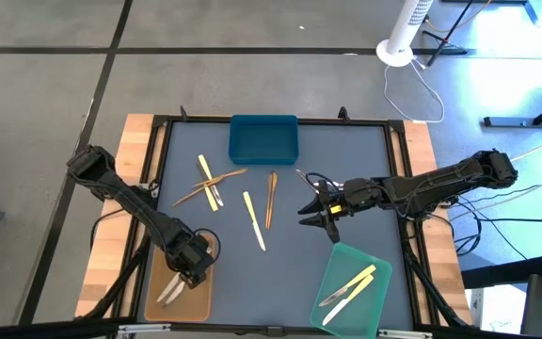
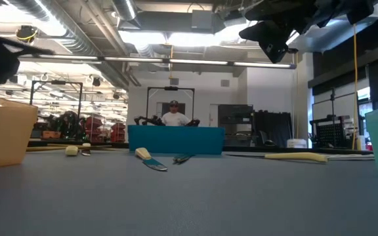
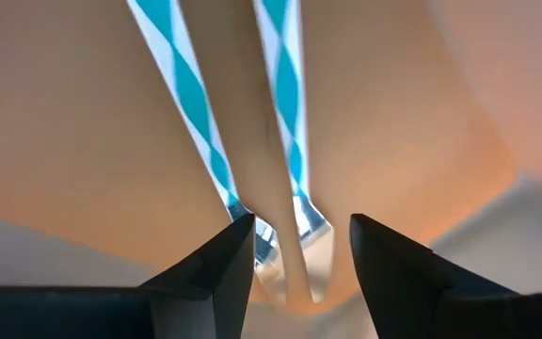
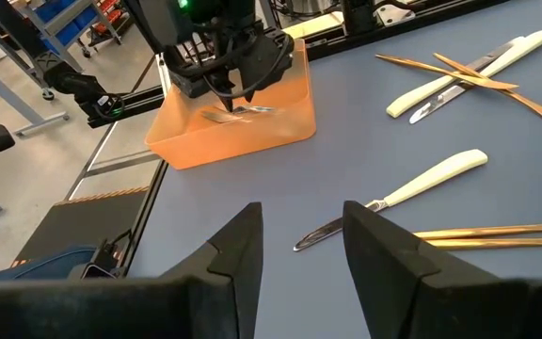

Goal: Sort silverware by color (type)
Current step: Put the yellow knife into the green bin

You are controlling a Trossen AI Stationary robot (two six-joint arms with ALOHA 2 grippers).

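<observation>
Two silvery utensils with teal-and-white striped handles [image 3: 285, 85] lie flat in the tan tray [image 1: 196, 299]. My left gripper [image 3: 299, 254] is open low inside that tray [image 1: 193, 265], a finger on either side of the utensils' silvery ends [image 3: 273, 247], touching nothing that I can see. My right gripper [image 1: 316, 213] is open and hovers above the mat; in the right wrist view [image 4: 299, 245] a pale-yellow-handled knife [image 4: 412, 191] lies just ahead of it. More pale yellow and wood-brown utensils [image 1: 210, 181] lie crossed on the mat. Two pale yellow ones [image 1: 351, 285] lie in the green tray [image 1: 376, 299].
A blue tray [image 1: 263, 139] stands at the mat's far edge, and I see nothing in it. Two thin brown utensils [image 1: 271, 198] lie side by side next to a pale yellow knife [image 1: 254, 221] in mid-mat. A person [image 2: 174, 116] stands in the room beyond the table.
</observation>
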